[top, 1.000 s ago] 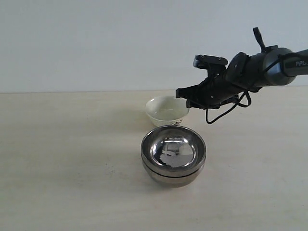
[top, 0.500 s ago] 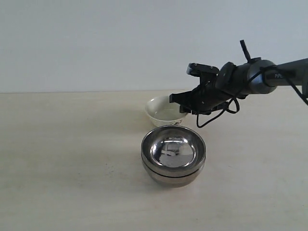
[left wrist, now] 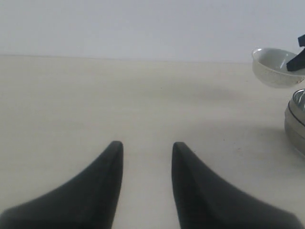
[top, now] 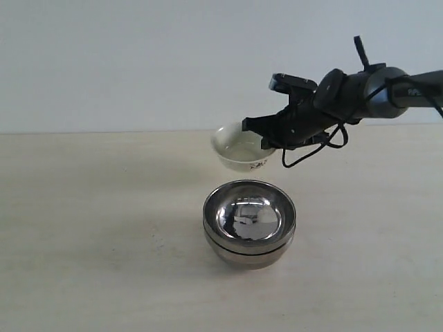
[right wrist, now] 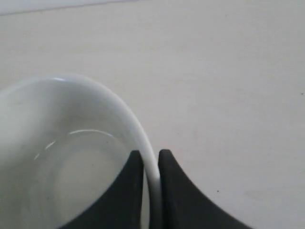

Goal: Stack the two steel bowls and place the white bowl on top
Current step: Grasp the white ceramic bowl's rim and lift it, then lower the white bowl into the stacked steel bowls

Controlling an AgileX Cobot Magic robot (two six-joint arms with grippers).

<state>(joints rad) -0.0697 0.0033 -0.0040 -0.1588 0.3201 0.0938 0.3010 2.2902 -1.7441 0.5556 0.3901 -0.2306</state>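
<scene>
The left wrist view's edge crops the steel bowls [left wrist: 296, 125].

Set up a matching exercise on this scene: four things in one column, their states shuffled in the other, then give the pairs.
1. white bowl
2. two steel bowls
3. right gripper
4. left gripper

A. nested, standing on the table
B. open, holding nothing
C. held by its rim
D. shut on a bowl's rim

Pairs: 1-C, 2-A, 3-D, 4-B.

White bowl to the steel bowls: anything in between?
Nothing. In the exterior view only bare table shows between the white bowl and the steel bowls.
</scene>
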